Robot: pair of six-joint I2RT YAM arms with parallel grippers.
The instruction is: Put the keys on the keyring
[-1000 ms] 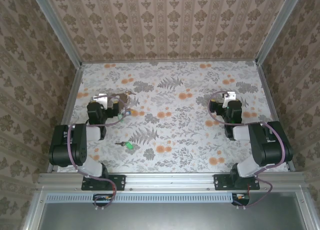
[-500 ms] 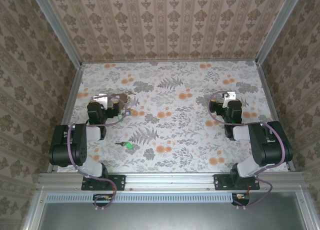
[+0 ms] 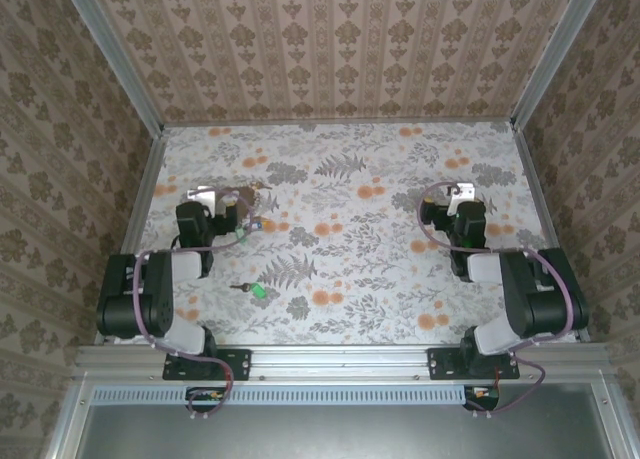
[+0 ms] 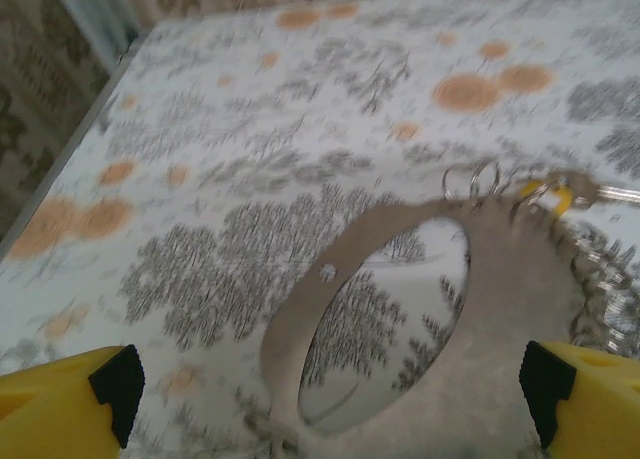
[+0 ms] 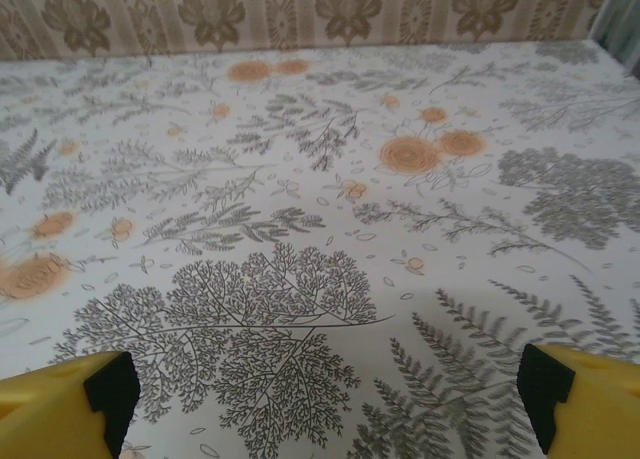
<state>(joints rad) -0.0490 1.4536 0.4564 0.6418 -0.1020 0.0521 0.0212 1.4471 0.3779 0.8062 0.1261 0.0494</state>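
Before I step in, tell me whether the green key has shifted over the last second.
No. In the top view the green key lies where it did before, still just below and left of the same fern print on the table.

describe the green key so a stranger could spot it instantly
Look at the floral table, near side, just right of the left arm. The green key lies flat beside a grey fern print. Its bright green head stands out from the grey and orange pattern.

Black-and-white jointed arms (image 3: 125, 301), looping purple cables (image 3: 419, 214), yellow claw fingers (image 4: 50, 399) with black tips
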